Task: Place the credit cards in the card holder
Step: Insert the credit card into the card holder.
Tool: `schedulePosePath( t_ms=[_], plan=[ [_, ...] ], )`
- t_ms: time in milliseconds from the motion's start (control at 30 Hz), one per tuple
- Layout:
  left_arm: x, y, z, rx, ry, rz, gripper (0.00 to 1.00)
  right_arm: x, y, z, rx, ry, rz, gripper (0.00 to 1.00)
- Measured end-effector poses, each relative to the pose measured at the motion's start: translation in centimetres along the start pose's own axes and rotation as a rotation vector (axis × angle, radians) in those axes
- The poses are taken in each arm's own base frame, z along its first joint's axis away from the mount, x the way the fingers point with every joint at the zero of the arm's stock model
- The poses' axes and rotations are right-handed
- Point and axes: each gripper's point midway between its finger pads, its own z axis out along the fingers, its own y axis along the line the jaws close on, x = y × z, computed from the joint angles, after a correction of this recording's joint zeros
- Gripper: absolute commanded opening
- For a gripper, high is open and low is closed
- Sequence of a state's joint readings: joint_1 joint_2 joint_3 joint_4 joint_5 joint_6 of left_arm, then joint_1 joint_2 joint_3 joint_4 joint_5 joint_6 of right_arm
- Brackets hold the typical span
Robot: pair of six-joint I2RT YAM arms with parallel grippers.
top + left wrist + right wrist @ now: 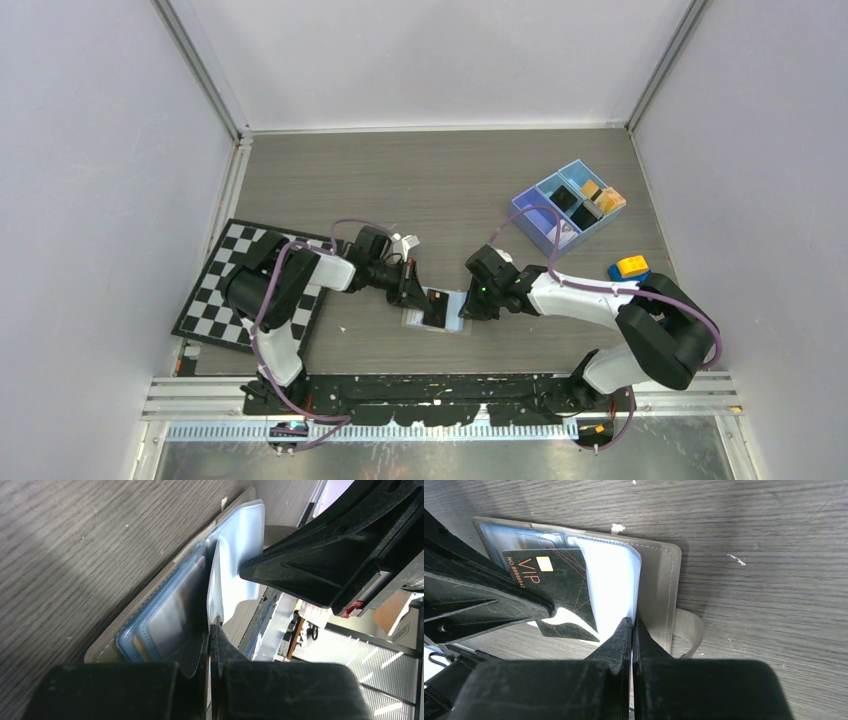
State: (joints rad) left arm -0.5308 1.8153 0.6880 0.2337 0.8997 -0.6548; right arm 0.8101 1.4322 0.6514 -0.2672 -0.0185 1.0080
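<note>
The card holder (448,310) lies open on the table between my two grippers, grey outside and pale blue inside (656,590). My left gripper (411,290) is shut on a black VIP credit card (561,577), whose lower edge sits at the holder's left pockets (165,615). In the left wrist view its fingers (211,630) pinch the card edge-on. My right gripper (631,626) is shut on the edge of the pale blue inner flap (614,580) and holds it raised. The snap tab (689,630) lies flat to the right. Another card shows inside a pocket.
A blue three-compartment tray (530,215) at the back right holds black and orange cards. A small yellow and blue object (630,268) lies near the right arm. A checkerboard mat (230,300) lies under the left arm.
</note>
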Motion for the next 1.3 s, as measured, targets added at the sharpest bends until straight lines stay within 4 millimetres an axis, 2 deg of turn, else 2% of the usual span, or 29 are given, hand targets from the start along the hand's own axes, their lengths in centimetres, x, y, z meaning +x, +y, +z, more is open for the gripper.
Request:
schedulePosePath(
  t_ms=[1300],
  plan=[
    [-0.22,0.4,-0.8,-0.046,-0.054,-0.04,0.0,-0.01,0.05,0.01,-0.001,-0.003,-0.002,0.0]
  ],
)
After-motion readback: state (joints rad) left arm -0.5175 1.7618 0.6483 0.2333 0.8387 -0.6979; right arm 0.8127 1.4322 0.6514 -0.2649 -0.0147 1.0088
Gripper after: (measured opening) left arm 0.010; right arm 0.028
